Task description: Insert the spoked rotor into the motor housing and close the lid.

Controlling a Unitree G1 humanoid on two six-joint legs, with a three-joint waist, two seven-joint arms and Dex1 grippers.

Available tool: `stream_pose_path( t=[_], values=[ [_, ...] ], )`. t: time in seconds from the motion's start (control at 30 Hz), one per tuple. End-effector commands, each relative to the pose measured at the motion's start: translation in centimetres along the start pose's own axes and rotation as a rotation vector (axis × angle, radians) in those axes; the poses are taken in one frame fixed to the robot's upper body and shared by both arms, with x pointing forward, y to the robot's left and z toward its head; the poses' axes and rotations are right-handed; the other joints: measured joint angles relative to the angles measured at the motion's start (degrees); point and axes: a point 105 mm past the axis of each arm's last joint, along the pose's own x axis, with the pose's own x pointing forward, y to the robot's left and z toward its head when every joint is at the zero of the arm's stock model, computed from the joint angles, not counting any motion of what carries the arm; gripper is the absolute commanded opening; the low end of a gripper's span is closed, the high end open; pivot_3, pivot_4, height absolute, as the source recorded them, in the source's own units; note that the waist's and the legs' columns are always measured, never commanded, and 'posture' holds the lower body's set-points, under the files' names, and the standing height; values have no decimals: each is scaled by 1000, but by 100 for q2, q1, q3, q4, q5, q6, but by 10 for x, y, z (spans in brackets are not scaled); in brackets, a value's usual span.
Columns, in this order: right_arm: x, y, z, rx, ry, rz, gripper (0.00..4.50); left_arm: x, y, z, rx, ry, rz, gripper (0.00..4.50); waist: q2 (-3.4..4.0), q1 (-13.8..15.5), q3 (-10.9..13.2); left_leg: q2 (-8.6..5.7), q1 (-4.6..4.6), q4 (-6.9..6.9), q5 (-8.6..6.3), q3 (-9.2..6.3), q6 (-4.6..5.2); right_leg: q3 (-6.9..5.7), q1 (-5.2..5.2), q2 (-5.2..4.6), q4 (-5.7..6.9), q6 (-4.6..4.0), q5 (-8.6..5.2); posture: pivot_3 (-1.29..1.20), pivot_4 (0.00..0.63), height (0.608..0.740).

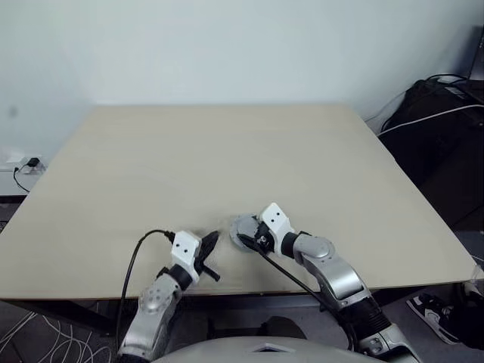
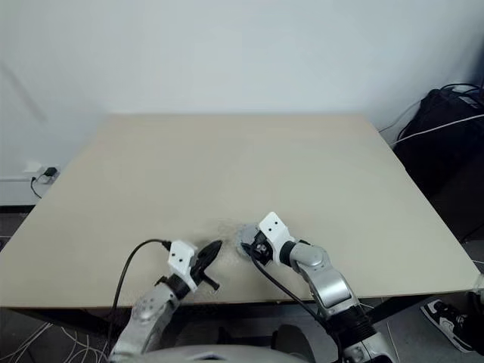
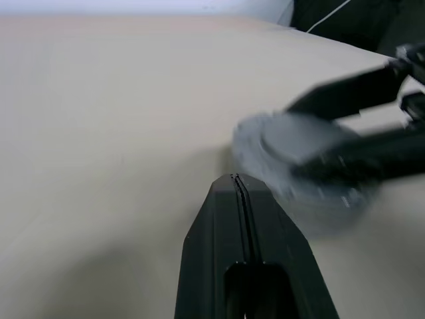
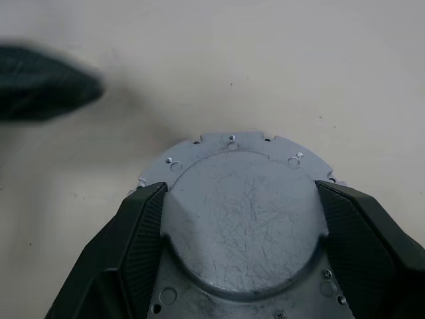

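Observation:
The lid, a pale-grey disc with a raised plain middle, is held tilted just above the table near its front edge. My right gripper is shut on the lid, one black finger on each side of the raised middle. In the head views the lid shows just past that gripper. My left gripper hovers a little to the lid's left, its fingers pressed together with nothing between them and its tips pointing toward the lid. The spoked rotor and the motor housing are hidden.
The beige table stretches wide beyond the grippers. A black bag with cables stands off the table's right side. A wall socket sits low at the left, and a shoe lies on the floor at the right.

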Motion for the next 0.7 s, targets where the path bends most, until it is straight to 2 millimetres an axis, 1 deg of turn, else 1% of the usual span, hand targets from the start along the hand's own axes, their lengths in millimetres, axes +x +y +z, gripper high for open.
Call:
stream_pose_path(
  t=[0.03,0.2,0.33,0.4,0.5,0.6,0.7],
  values=[
    [-1,-1,-16,12,76,2,3186,10,10,18,50,-19,-58,0,0,-6,-1,0,0,0,0,1,0,2,0,3,-1,0,0,0,0,740],
    [0,1,-14,14,65,3,3186,25,20,20,51,37,-109,0,-5,-7,-5,0,4,6,1,1,0,3,8,7,-2,0,0,0,0,740],
    [0,2,-13,14,61,3,3186,37,28,16,-21,133,-150,0,-8,-6,-4,0,11,8,2,1,0,1,16,12,1,1,1,0,0,740],
    [0,3,-12,14,58,3,3186,43,30,19,-41,150,-167,0,-9,-5,-4,0,13,9,2,1,0,1,17,16,2,2,1,0,0,740],
    [0,3,-11,13,54,1,3186,51,29,27,-51,151,-205,0,-11,-7,-3,1,14,11,4,1,2,2,20,25,1,3,1,0,0,740],
    [-1,3,-11,14,52,-2,3186,59,17,35,-76,163,-284,0,-15,-6,-2,0,14,11,18,3,26,3,21,29,-1,5,1,0,0,740],
    [-1,3,-11,15,48,-8,3186,62,8,44,-94,163,-347,0,-16,-6,-1,0,15,12,20,5,27,4,23,29,0,8,2,0,0,740]
  ],
)
